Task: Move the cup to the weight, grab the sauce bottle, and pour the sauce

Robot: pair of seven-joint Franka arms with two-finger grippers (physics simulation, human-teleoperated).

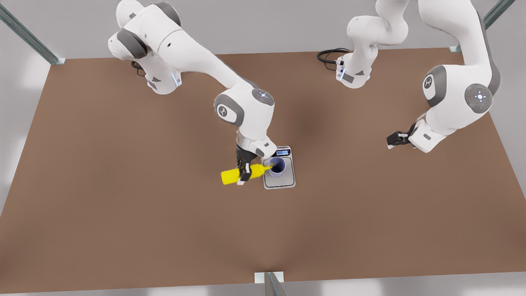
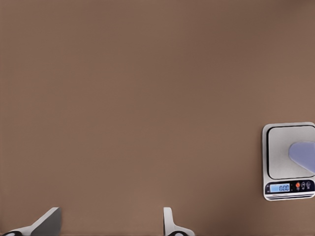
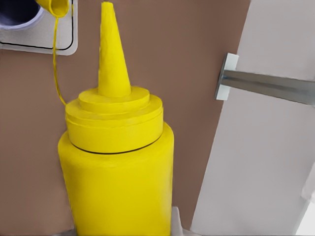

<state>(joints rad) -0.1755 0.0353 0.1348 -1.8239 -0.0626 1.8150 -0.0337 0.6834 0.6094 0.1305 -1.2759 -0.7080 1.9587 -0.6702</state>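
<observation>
The pouring step is in hand. The cup [image 1: 277,166] already stands on the weight [image 1: 280,169], near the middle of the table [image 1: 123,213] and well away from every edge. The right tool [image 1: 245,169] is clamped across the body of the sauce bottle [image 1: 242,173], which lies roughly level in the air beside the weight, its nozzle reaching to the cup's rim. The left tool [image 1: 391,141] hangs idle over bare table toward the far right side in the front view, its fingers [image 2: 170,223] spread apart and holding nothing.

Judging from the level bottle, the next move calls for tipping the nozzle further down over the cup's mouth and keeping it centred, so the sauce lands inside and not on the plate.

The right wrist view adds what the front view cannot resolve: a thin yellow tether [image 3: 55,69] runs from the bottle's collar to a small cap [image 3: 55,7] dangling by the corner of the weight, with part of the cup's dark inside showing. The left wrist view gives the weight's lit display [image 2: 280,187] and small buttons, the cup's lavender side overlapping its plate.
</observation>
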